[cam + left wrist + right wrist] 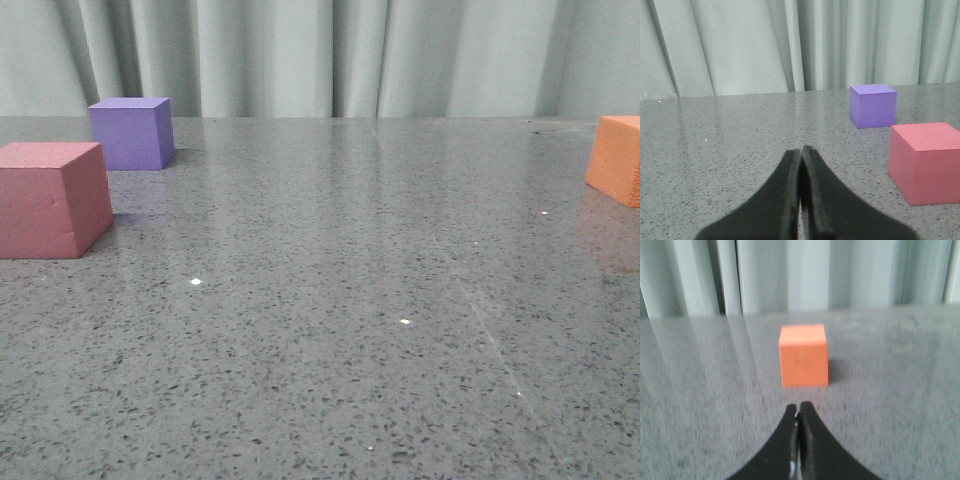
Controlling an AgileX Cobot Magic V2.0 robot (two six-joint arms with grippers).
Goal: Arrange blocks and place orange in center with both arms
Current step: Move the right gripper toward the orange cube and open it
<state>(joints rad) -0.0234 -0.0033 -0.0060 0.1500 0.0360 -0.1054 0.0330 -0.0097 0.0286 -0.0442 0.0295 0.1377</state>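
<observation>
Pinkish-red cube [52, 199] sits up front on the desk [330, 300], purple cube [131, 132] just behind, orange cube [617, 158] far right. Both the left pincer [801, 152] and right pincer [798, 409] are pressed closed on nothing.

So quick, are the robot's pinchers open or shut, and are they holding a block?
Left gripper: shut, holding nothing.
Right gripper: shut, holding nothing; the orange cube sits ahead of it.

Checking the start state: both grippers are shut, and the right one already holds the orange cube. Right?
Not quite. Both grippers are shut, but the right gripper holds nothing: the right wrist view shows the orange cube standing apart on the table ahead of it. The left gripper is shut.
</observation>
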